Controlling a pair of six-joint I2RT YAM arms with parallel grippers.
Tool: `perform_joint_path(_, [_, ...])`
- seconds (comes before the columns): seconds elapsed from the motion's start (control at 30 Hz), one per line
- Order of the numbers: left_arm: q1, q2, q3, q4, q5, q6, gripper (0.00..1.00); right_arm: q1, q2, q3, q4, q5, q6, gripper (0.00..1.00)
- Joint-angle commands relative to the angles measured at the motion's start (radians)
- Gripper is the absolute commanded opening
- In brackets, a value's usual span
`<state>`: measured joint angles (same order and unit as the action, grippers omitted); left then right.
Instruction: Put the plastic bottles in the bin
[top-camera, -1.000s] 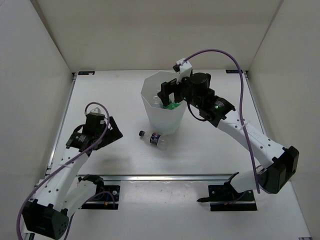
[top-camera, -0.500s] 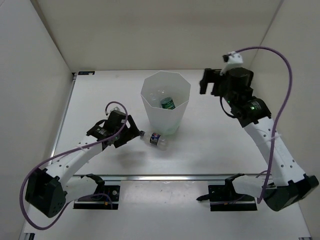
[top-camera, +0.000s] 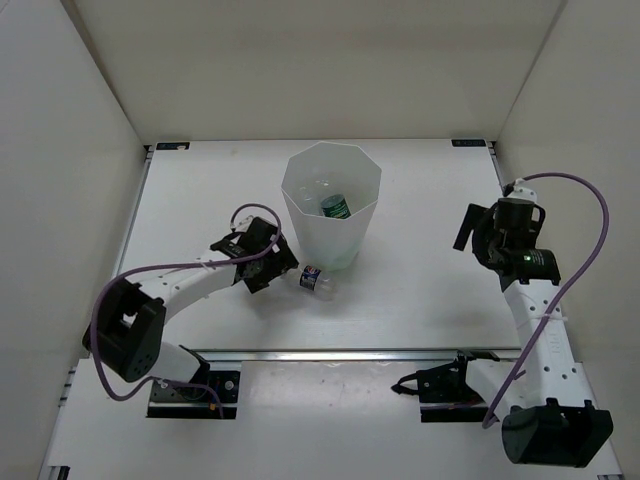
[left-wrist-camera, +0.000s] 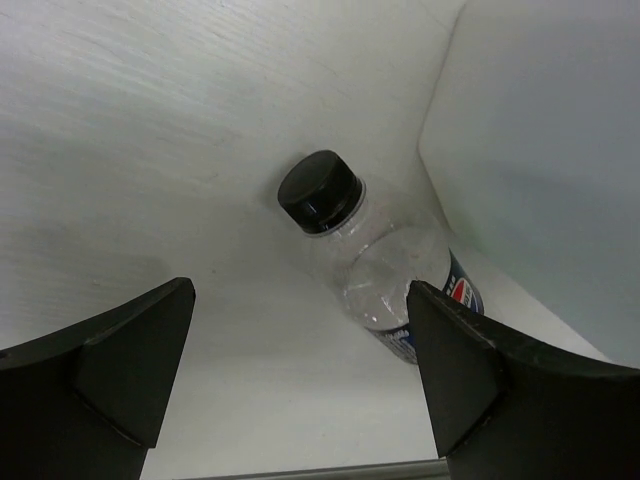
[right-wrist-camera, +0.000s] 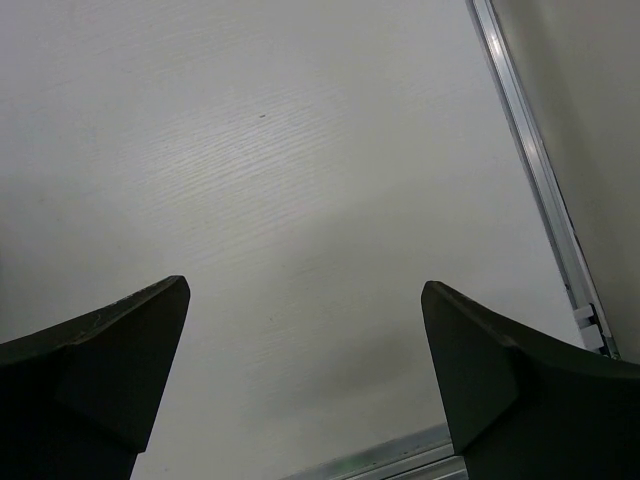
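Observation:
A short clear bottle (top-camera: 312, 280) with a dark cap and blue label lies on its side on the table just in front of the white bin (top-camera: 300, 225). My left gripper (top-camera: 280, 269) is open right at its cap end. In the left wrist view the bottle (left-wrist-camera: 385, 265) lies ahead between the open fingers, beside the bin wall (left-wrist-camera: 540, 150). Inside the bin a green bottle (top-camera: 336, 207) shows, with clear bottles faintly beside it. My right gripper (top-camera: 468, 228) is open and empty over bare table at the right.
White enclosure walls stand close on the left, right and back. A metal rail (top-camera: 330, 353) runs along the table's near edge. In the right wrist view a rail (right-wrist-camera: 530, 160) marks the table's right edge.
My left gripper has reached right up to the bottle's cap end. My right arm has pulled back from beside the bin to the right side of the table.

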<state>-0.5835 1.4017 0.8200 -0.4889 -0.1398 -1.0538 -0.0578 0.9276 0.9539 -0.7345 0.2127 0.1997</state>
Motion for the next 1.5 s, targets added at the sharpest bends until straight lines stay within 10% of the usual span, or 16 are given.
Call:
perform_joint_path(0.0, [0.013,0.005,0.031,0.047,-0.038,-0.044,0.98,0.016,-0.029,-0.001,0.014,0.020,-0.017,0.99])
perform_joint_path(0.53, [-0.006,0.091,-0.015,0.159,0.008,-0.089,0.98,-0.028,-0.070,-0.072,0.018,-0.007,0.021,0.99])
perform_joint_path(0.83, [-0.044,0.105,-0.022,0.180,0.020,-0.098,0.75,-0.051,-0.099,-0.107,0.006,0.008,0.027,1.00])
perform_joint_path(1.47, [-0.110,0.119,-0.057,0.148,-0.029,-0.075,0.77,-0.031,-0.167,-0.155,-0.043,0.056,0.038,0.99])
